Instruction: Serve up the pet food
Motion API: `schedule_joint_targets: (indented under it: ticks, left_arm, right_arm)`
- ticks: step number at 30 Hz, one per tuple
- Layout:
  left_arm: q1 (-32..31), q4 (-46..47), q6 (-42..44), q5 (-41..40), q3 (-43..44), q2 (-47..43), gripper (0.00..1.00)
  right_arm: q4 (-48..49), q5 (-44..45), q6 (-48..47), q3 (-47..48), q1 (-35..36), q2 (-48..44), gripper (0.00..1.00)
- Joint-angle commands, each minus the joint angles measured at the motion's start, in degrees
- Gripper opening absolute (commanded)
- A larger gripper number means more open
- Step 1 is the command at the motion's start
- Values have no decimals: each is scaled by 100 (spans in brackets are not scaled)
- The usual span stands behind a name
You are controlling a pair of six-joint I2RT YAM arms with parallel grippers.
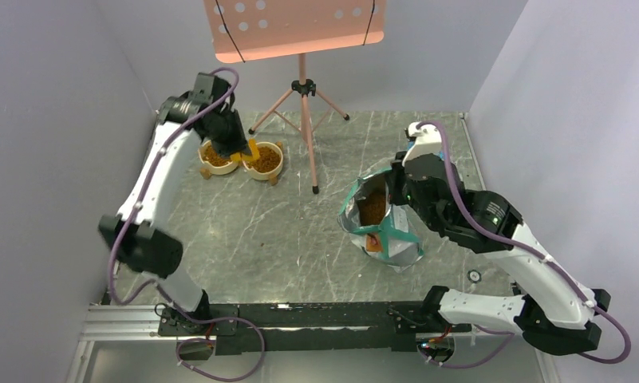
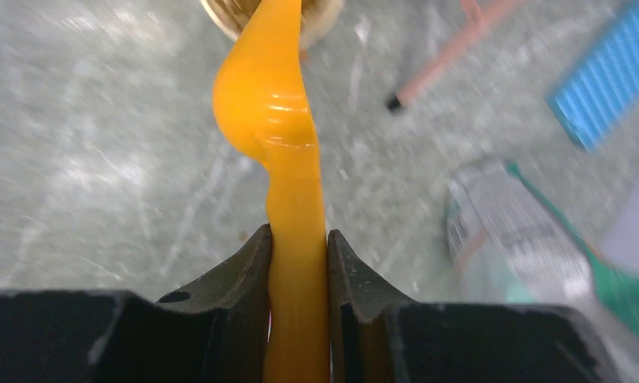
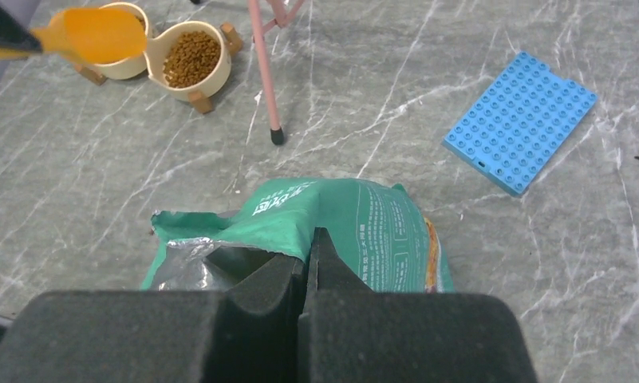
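Left claw (image 2: 298, 242) pinches the handle of the yellow plastic scoop (image 2: 264, 104), tipped over the twin cream bowls (image 3: 225, 49) holding brown dry kibble (image 3: 192, 57). Right claw (image 3: 308, 259) is clamped shut on the rim of the teal-green foil bag (image 3: 356, 223), upright on the surface. Looks like the pouring step. Next: level the scoop and lift it clear without spilling.

The pet food (image 3: 191, 58) is brown, scoop (image 2: 264, 104) orange-yellow, bag (image 3: 356, 227) teal-green.
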Motion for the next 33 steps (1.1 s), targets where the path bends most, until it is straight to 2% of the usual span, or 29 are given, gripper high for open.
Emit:
schedule_joint_targets:
  ticks: [1, 4, 7, 13, 18, 20, 23, 24, 28, 33]
  left_arm:
    - [-232, 977, -787, 2226, -1814, -1933, 0]
    - [-809, 1528, -1456, 2584, -2660, -2897, 0]
    - [-1426, 1343, -1903, 2370, -2797, -3472, 0]
    - [-2527, 1169, -2668, 2194, -2515, -4031, 0]
    - [-3041, 849, -3236, 1610, -2113, -4131, 0]
    - [-3256, 387, -3388, 995, -1633, -4044, 0]
    - [-3316, -731, -3318, 39, -554, -3739, 0]
    - [-3312, -922, -3239, 2, -326, -3662, 0]
    - [-3310, -720, -3019, 544, -179, -3411, 0]
    - [-3311, -443, -2800, 1066, -618, -3170, 0]
  right_arm:
    - [669, -302, -552, 308, -18, 361, 0]
    - [888, -559, -894, 303, -19, 602, 0]
    - [933, -744, -1158, 445, -15, 918, 0]
    - [1073, -1393, -1404, 664, -8, 1439, 0]
    - [1129, -1680, -1431, 850, 39, 1708, 0]
    - [1138, -1641, -1447, 863, 65, 1724, 0]
    - [1092, -1555, -1444, 831, 76, 1683, 0]
    - [1106, -1552, -1433, 796, 81, 1648, 0]
    - [1098, -1585, -1414, 717, 95, 1572, 0]
    - [1182, -1594, -1409, 714, 152, 1481, 0]
